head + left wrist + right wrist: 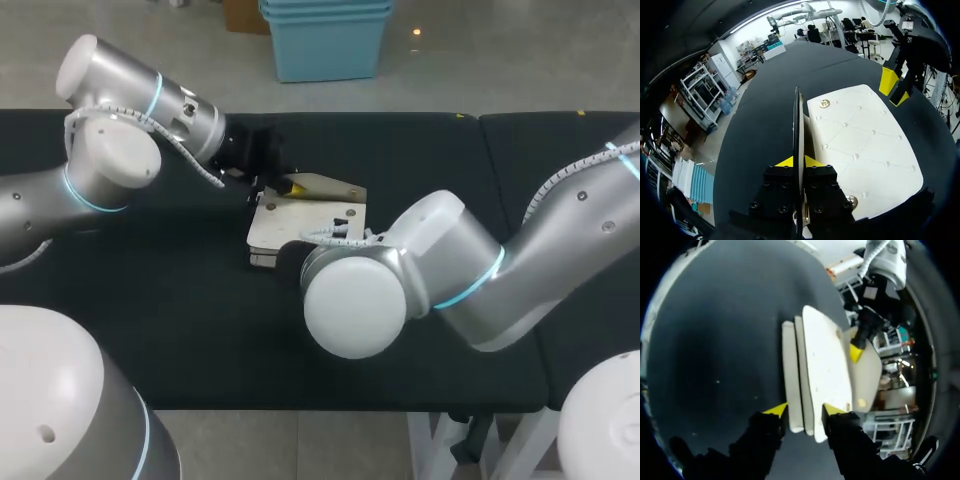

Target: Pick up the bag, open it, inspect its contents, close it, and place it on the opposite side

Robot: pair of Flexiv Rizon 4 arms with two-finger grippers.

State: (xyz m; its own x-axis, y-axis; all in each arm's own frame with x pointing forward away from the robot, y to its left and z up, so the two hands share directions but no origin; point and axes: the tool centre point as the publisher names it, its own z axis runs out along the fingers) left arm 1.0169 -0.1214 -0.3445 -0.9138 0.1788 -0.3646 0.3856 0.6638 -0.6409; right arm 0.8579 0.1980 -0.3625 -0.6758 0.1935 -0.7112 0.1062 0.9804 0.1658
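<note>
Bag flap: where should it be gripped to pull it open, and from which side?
Grip the flap by its thin free edge, from the left arm's side. It stands up off the bag as a thin sheet, so jaws can close on its two faces. The left gripper is shut on it this way.

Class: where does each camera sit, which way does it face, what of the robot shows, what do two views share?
Head: above, behind, looking down on table and bag; left arm, right arm show.
Left wrist: on that arm, along the left gripper, shut on the flap.
Right wrist: on that arm, along the right gripper, at the bag's end.
Shared: both wrist views show bag and other gripper.
</note>
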